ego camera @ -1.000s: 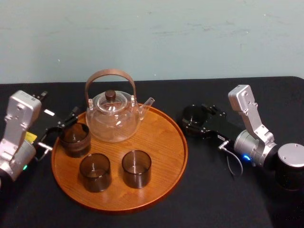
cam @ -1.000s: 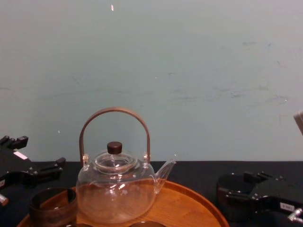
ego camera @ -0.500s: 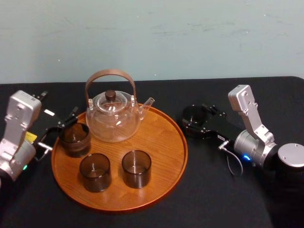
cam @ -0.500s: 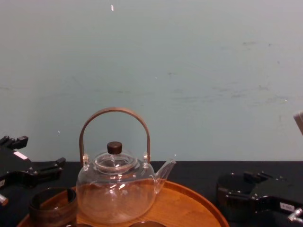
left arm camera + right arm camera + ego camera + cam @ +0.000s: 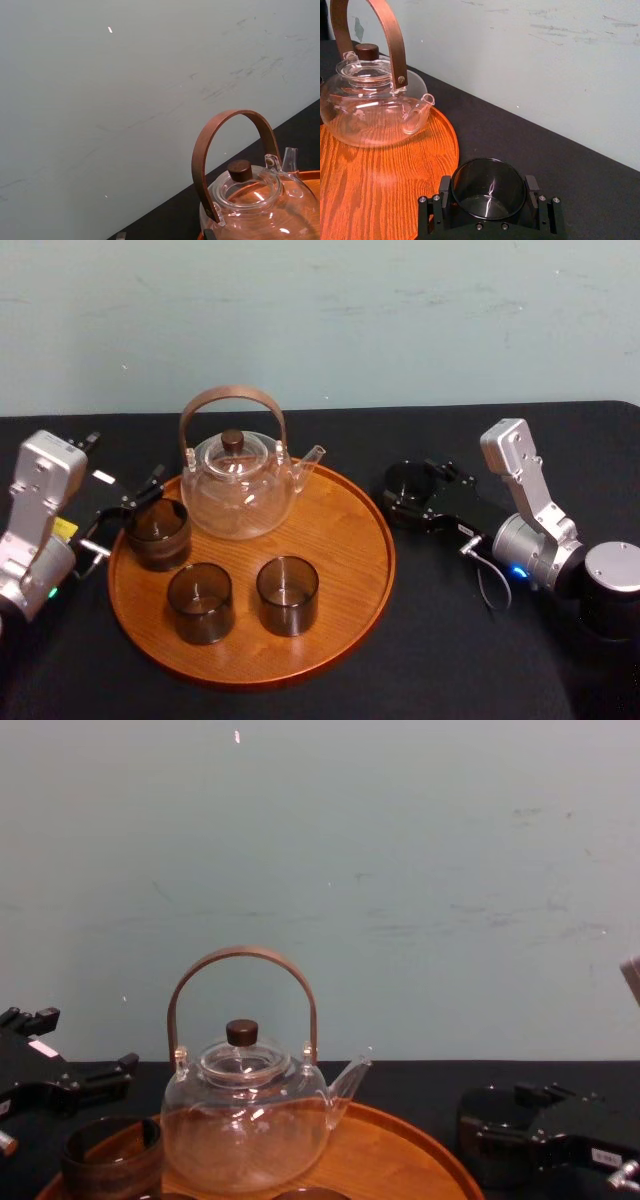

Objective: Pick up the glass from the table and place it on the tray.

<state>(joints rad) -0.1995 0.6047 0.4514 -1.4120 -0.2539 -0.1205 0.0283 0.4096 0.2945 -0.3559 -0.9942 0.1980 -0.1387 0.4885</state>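
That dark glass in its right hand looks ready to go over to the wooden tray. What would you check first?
1. Glass held: ok. It sits between the right hand's fingers, which touch both sides.
2. Grip firm enough to lift: cannot tell.
3. Glass on the tray: not ok. It stands on the black table, right of the tray.
4. Free landing spot: ok. There is bare wood on the tray's right side, beside the teapot and three glasses.
5. Way across: probably ok. Nothing lies between, though the teapot's spout points that way.
6. Left hand clear: ok. It sits at the tray's left edge.
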